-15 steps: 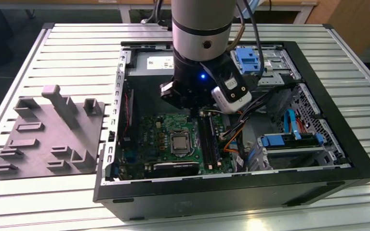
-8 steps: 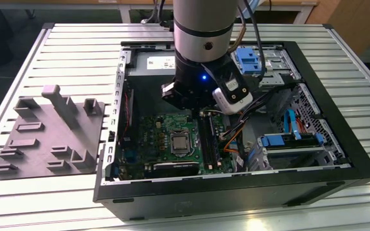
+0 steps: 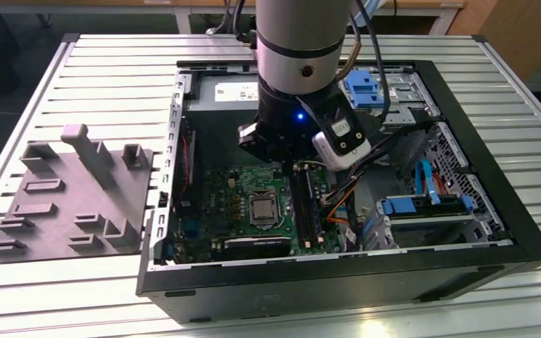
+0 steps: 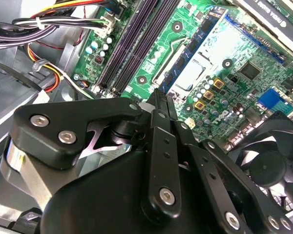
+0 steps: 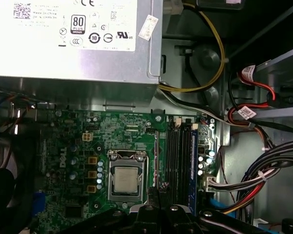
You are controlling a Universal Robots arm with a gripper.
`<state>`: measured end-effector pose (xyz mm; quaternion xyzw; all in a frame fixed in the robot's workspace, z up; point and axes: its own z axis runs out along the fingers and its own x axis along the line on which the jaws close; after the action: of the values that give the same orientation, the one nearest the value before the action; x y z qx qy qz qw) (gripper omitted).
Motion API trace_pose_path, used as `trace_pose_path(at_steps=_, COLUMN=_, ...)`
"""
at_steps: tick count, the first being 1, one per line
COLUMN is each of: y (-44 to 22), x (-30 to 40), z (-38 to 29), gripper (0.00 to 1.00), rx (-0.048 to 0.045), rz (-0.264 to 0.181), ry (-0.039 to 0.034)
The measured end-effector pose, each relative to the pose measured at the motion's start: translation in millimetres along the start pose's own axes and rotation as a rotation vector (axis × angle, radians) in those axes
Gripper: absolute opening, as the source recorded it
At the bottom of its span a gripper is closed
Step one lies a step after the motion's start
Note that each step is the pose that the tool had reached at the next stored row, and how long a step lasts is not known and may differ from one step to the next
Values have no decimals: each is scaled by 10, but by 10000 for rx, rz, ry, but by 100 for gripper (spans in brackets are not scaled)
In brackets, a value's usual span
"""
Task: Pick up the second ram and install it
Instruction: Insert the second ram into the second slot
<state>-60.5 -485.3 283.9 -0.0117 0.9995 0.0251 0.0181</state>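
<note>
Closest in both wrist views, the gripper (image 4: 159, 95) has its fingers (image 4: 155, 127) drawn nearly together, pinching the second ram (image 5: 159, 189), a thin dark strip seen edge-on at their tips, over the green motherboard (image 3: 219, 193) near its memory slots (image 5: 177, 151), centre of the exterior view.

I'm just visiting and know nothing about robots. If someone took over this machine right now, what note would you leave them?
The gripper is shut, inside the open computer case, over the motherboard and near the memory slots.
Whether the second ram is pinched in it is hidden from these angles.
The holder tray lies beside the case, on the exterior view's left.
Done: the arm is at the slots.
Left: I cannot tell whether the stick is seated, so treat the install as unfinished.
</note>
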Motion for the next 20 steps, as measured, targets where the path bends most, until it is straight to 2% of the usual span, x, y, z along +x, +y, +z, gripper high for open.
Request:
trace_pose_path(at_steps=15, y=-19, x=-10, z=57, gripper=12, rx=3, rz=57, ry=-2)
trace_pose_path(at_steps=20, y=-20, x=-41, z=73, gripper=12, rx=2, rz=71, ry=-3)
